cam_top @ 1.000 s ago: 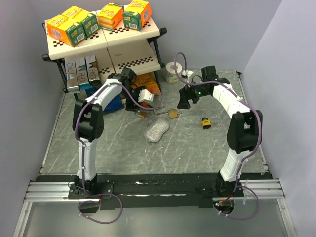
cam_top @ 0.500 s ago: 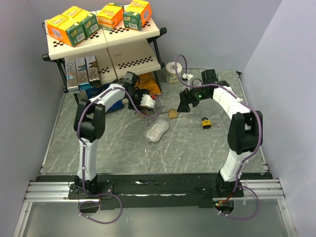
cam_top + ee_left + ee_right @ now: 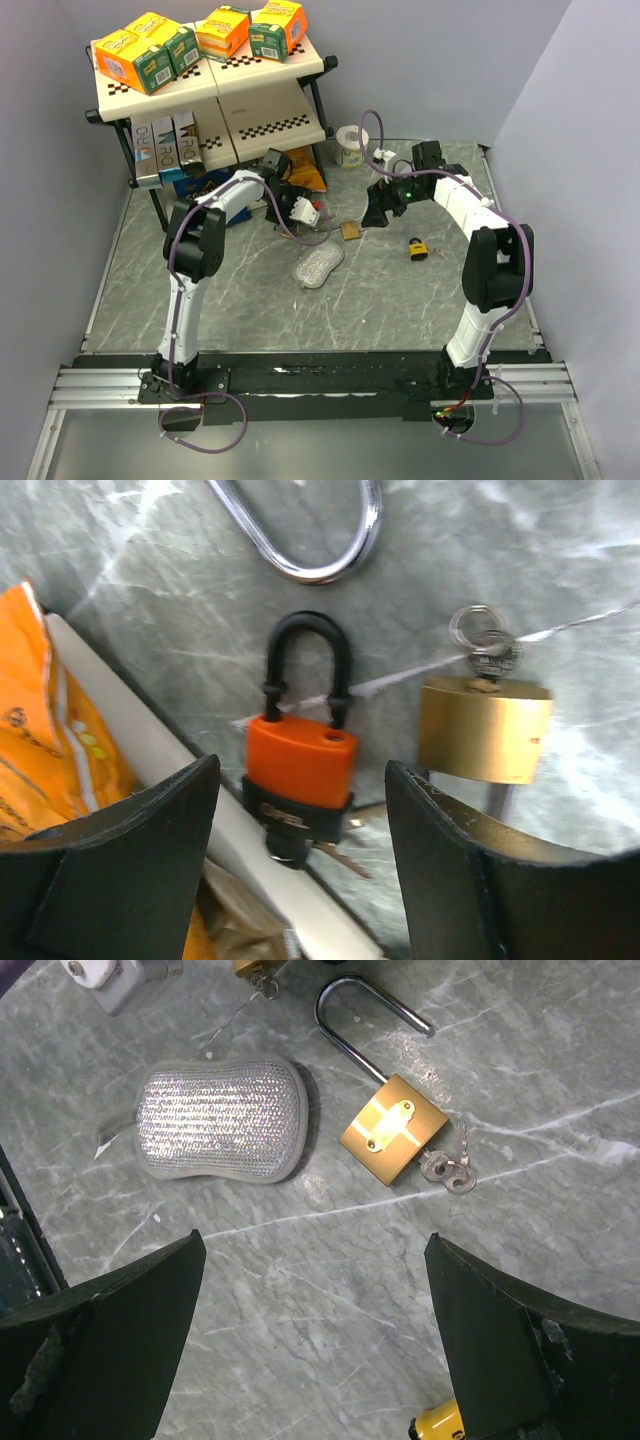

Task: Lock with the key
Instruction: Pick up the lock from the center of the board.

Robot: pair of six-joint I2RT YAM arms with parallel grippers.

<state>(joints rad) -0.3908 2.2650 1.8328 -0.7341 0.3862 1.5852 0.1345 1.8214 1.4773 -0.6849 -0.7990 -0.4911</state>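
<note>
We see our left pincer (image 3: pixel 300 770) and right pincer (image 3: pixel 312 1243) both spread apart, holding nothing; the open brass padlock (image 3: pixel 392 1142) lies on the counter (image 3: pixel 300 1360), keys (image 3: pixel 445 1168) at its 4 o'clock

White arms (image 3: pixel 183 325), black joints (image 3: pixel 495 270), purple cables (image 3: pixel 244 418)

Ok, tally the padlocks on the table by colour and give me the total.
Brass: 2, the open brass padlock and the second brass padlock
Orange: 1, the orange padlock
Yellow: 1, the yellow padlock
Total: 4
</note>
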